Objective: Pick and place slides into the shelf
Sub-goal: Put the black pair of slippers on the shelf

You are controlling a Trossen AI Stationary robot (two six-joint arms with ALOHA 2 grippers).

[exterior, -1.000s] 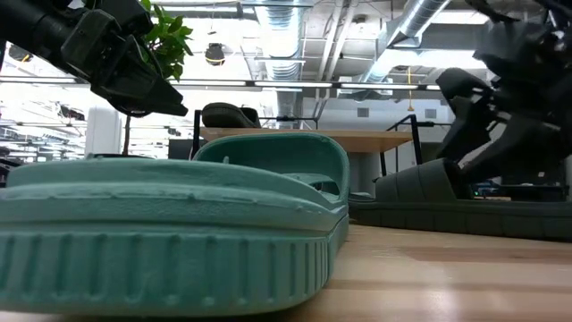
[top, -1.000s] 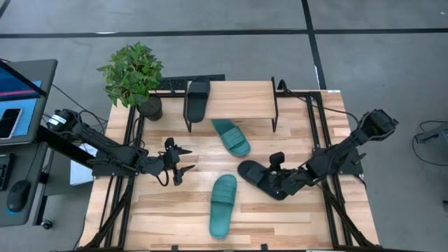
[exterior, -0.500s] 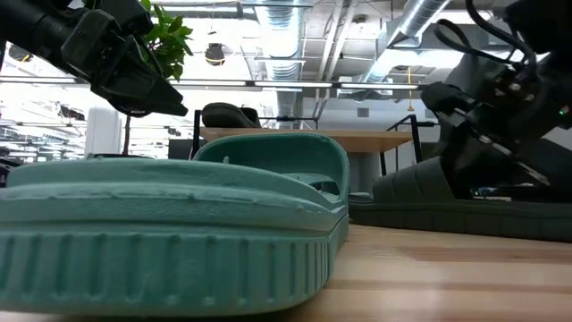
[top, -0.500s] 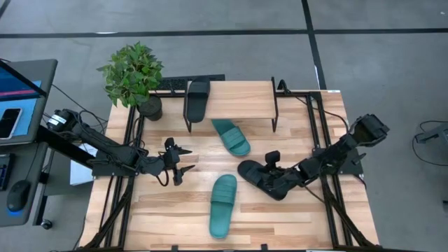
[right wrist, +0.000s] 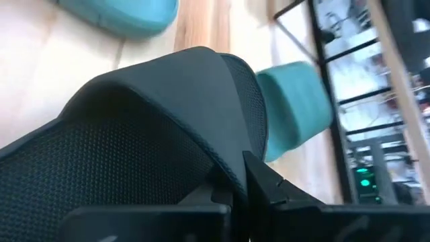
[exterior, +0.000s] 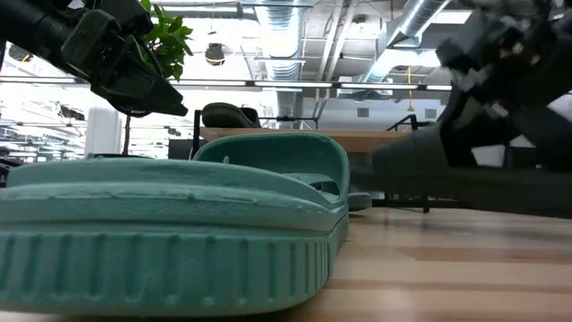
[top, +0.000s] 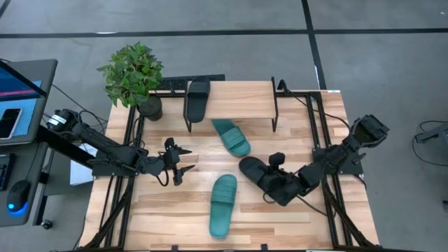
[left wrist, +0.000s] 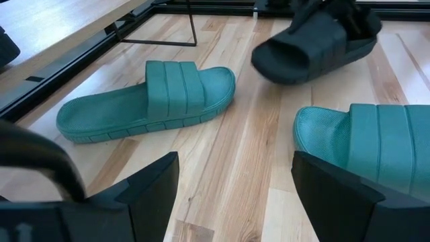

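Overhead, the shelf (top: 231, 90) stands at the table's (top: 175, 210) far edge with one black slide (top: 197, 99) on its left end, the rest of the plank bare; a teal slide (top: 231, 136) lies partly under its front edge, and the other teal slide (top: 223, 204) lies near the front edge, bare wood on both sides; a potted plant (top: 133, 75) stands on the far left corner. Reaching in low from the right, the right gripper (top: 278, 183) is pinched on the second black slide (top: 260, 176), its strap (right wrist: 175, 114) caught between the fingers; the low view shows it raised off the wood, though blurred. Hovering at centre-left, the left gripper (top: 183, 162) is spread wide, holding nothing.
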